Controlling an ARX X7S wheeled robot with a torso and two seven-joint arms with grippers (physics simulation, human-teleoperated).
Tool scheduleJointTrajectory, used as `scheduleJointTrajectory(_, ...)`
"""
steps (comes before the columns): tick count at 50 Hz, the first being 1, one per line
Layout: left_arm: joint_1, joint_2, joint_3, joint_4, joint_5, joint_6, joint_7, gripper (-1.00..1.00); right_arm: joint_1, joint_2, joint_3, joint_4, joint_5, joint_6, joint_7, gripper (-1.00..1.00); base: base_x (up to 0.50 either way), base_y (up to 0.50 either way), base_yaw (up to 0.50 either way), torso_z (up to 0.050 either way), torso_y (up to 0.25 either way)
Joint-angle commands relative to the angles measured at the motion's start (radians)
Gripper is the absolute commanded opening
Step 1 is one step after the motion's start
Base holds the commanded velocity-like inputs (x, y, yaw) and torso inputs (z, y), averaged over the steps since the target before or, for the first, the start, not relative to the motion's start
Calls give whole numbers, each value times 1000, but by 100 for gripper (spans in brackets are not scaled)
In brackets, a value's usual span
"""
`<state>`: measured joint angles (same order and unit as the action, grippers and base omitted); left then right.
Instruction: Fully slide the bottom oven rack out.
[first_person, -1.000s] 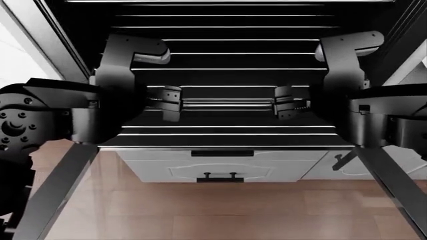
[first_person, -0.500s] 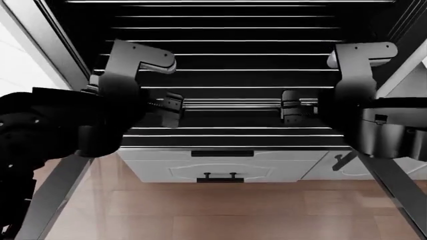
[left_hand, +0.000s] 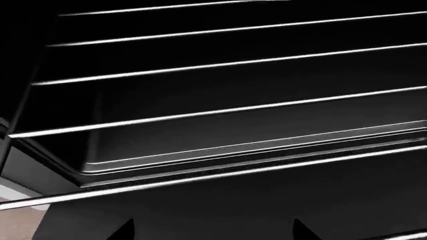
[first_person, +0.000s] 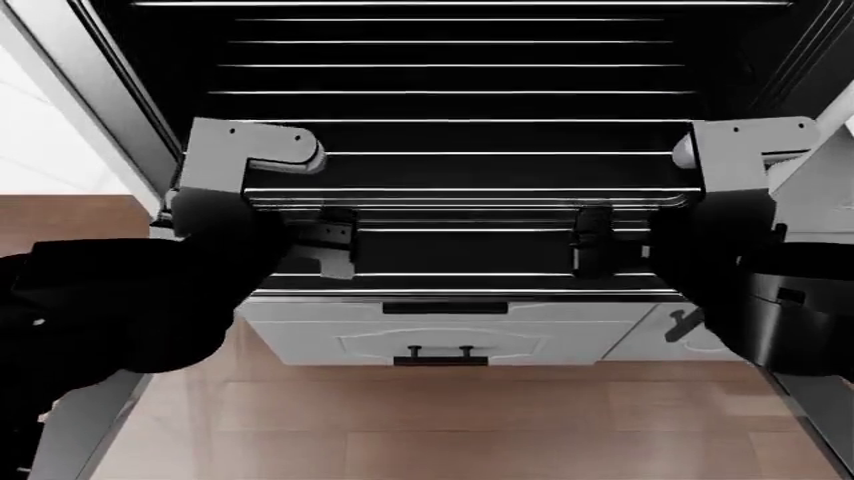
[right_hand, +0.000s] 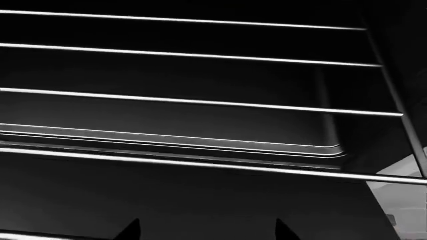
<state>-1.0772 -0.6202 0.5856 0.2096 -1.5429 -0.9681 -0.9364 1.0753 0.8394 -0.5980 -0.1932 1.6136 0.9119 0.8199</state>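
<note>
Gleaming thin silver wires of bottom oven rack (first_person: 454, 93), both grippers' jaw states unclear

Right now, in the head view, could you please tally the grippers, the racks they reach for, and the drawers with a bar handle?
Grippers: 2 (left, right)
Rack: 1
Drawer: 1
Total: 4

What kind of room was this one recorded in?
Most likely a simulated home kitchen: a built-in black oven with silver wire racks sits in white cabinetry, a white drawer with a black bar handle lies below it, and the floor is reddish-brown wood-look boards.
</note>
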Motion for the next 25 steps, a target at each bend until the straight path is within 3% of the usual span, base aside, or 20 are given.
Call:
scheduleJointTrajectory(1,167,-60,123,-213,-189,-167,-56,100,-174,64,-129,55,130,127,57,100,-15,0,0,-12,-15)
scheduleJointTrajectory(10,255,-102,115,-136,-242,-144,-88,100,-229,125,-118,-41,190,114,94,100,-7,0,0,-6,-15)
scheduleJointTrajectory(25,289,-150,117,-25,-379,-143,-210,100,-378,216,-100,-197,217,30,106,100,-8,0,-1,-7,-16)
